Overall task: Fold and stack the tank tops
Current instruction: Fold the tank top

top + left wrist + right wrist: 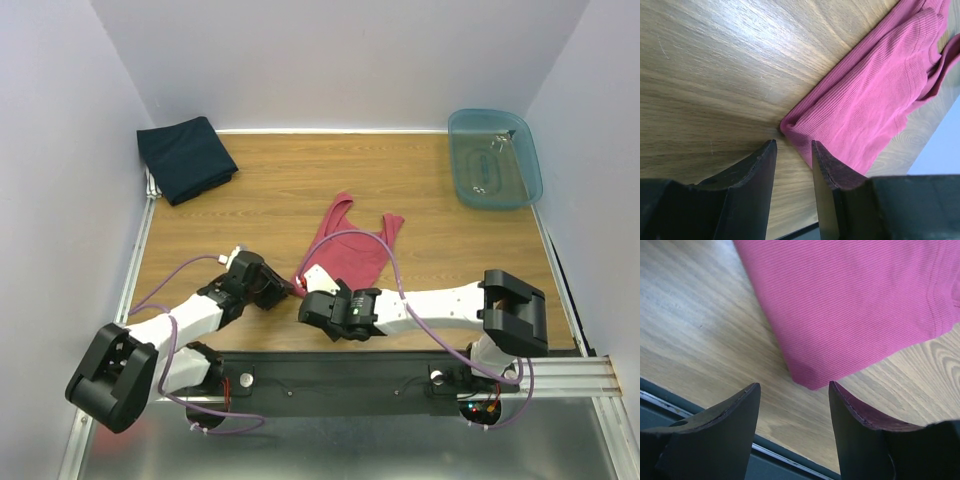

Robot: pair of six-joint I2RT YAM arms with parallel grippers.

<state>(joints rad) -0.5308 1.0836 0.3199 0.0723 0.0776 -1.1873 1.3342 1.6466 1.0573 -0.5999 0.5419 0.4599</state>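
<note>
Maroon ribbed-cloth tank top (352, 250) lies in the middle of the wooden table (270, 180); I judge it soft, light and limp, so I'd pinch its near hem corners, where my left gripper (792, 145) and right gripper (795, 385) hover, jaws parted, empty.

Bright, even light falls from above, laying a pale sheen across the far part of the wooden table (740, 30), casting only soft shadows on it, and leaving the dark fingers (715, 435) above its near edge slightly blurred.
</note>
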